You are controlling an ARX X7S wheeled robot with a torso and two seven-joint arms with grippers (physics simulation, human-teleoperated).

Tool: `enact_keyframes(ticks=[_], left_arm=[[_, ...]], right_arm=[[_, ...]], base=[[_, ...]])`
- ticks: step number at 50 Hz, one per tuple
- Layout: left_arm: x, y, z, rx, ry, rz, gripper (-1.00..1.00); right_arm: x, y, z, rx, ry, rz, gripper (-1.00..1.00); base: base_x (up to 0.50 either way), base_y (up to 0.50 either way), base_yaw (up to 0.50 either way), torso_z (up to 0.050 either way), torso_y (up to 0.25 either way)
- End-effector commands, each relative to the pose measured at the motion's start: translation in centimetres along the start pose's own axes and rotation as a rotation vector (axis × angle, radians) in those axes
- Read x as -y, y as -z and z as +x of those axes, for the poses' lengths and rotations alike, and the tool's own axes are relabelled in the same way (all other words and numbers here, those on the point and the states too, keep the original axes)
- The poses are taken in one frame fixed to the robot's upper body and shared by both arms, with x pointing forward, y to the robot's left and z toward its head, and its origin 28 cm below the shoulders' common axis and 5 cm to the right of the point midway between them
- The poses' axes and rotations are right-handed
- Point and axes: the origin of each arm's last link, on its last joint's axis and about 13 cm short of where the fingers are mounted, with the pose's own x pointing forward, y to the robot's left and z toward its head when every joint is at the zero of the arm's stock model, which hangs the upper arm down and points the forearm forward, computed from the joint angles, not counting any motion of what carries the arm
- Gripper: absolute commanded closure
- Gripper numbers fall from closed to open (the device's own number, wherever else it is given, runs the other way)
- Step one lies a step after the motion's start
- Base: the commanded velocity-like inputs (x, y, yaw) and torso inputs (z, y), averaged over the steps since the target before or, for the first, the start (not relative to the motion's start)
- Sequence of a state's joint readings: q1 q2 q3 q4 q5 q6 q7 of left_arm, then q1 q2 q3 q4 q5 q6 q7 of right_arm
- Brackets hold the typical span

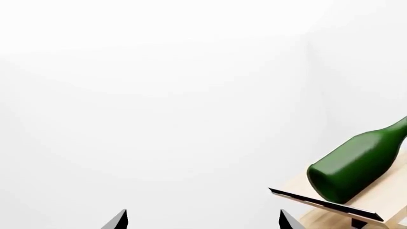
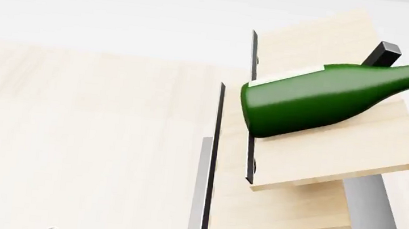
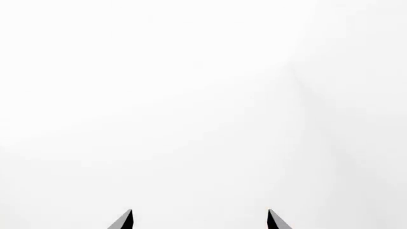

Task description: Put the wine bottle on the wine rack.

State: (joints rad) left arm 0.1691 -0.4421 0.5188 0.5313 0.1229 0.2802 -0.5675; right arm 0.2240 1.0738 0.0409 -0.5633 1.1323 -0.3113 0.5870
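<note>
The dark green wine bottle (image 2: 320, 101) lies on its side across the tilted light wood panels of the wine rack (image 2: 337, 157), its base against a dark edge strip and its neck running off the right edge of the head view. In the left wrist view the wine bottle (image 1: 359, 164) rests on the wine rack (image 1: 330, 202) off to one side. My left gripper (image 1: 203, 220) is open, apart from the bottle, with nothing between its fingertips. My right gripper (image 3: 199, 220) is open too, facing only blank white.
The rack stands on a pale wooden tabletop (image 2: 73, 135) with a grey metal base (image 2: 375, 223) under its panels. A small black block (image 2: 382, 53) sits at the rack's upper tier. White wall lies behind.
</note>
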Motion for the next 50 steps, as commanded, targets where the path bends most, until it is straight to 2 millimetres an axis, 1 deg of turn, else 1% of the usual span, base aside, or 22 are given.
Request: enact_keyframes(ticks=[1, 11, 19, 26, 29, 33, 50], left_arm=[[0.0, 0.0, 0.0, -0.002, 0.000, 0.000, -1.00], [0.1, 0.1, -0.1, -0.001, 0.002, 0.000, -1.00], [0.0, 0.1, 0.0, -0.001, 0.001, 0.001, -1.00], [0.0, 0.1, 0.0, 0.000, 0.001, 0.001, -1.00], [0.0, 0.1, 0.0, 0.000, 0.002, 0.001, -1.00], [0.0, 0.1, 0.0, 0.000, 0.001, 0.001, -1.00], [0.1, 0.0, -0.1, 0.001, 0.002, -0.001, -1.00]], right_arm=[[-1.1, -3.0, -1.5, 0.094, -0.059, 0.000, -1.00], [-1.5, -5.7, -3.4, 0.184, -0.088, -0.006, -1.00], [-1.7, -7.3, -4.6, 0.251, -0.100, 0.000, -1.00], [-1.6, -8.2, -5.1, 0.279, -0.107, 0.013, -1.00], [-1.7, -9.1, -5.7, 0.312, -0.111, 0.018, -1.00], [-1.7, -9.8, -6.4, 0.340, -0.115, 0.021, -1.00], [-1.8, -12.2, -8.8, 0.451, -0.137, 0.048, -1.00]], base=[[0.00, 0.00, 0.00, 0.000, 0.000], [0.00, 0.00, 0.00, 0.000, 0.000], [0.00, 0.00, 0.00, 0.000, 0.000], [0.00, 0.00, 0.00, 0.000, 0.000], [0.00, 0.00, 0.00, 0.000, 0.000], [0.00, 0.00, 0.00, 0.000, 0.000], [0.00, 0.00, 0.00, 0.000, 0.000]])
